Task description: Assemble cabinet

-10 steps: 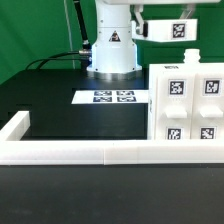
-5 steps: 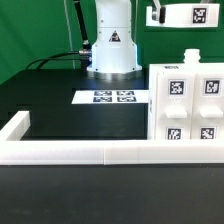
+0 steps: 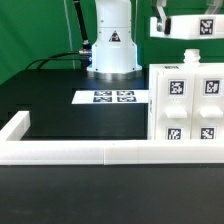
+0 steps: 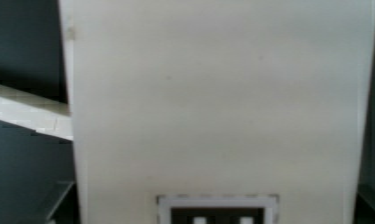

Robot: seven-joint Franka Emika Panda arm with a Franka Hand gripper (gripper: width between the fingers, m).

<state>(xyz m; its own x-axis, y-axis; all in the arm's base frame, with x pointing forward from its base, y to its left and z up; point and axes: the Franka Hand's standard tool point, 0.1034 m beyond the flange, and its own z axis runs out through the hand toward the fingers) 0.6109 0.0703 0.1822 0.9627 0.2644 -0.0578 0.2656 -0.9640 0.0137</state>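
The cabinet's white plastic box-shaped body (image 3: 186,100) stands on the black table (image 3: 60,105) at the exterior view's right. Four tagged square faces are turned to the camera, and a small white peg (image 3: 190,56) sticks up from its top edge. Straight above that top edge, clear of it and touching nothing, hangs a loose flat white cabinet panel (image 3: 195,26). It lies roughly level, with its long axis running mostly toward the exterior camera. The gripper (image 3: 160,24) has it. The fingers are hard to make out, but as the panel is aloft with nothing else under it, I judge them clenched on it. In the wrist view the same panel (image 4: 202,100) fills nearly the whole picture, with a black-and-white tag (image 4: 216,212) at one end, so the cabinet's top is hidden there. The coming move turns on this: the body lies directly below the held panel, so the path is downward, lined up on the peg. Farther out lie the marker board (image 3: 113,97) and the low white rail frame (image 3: 80,153).
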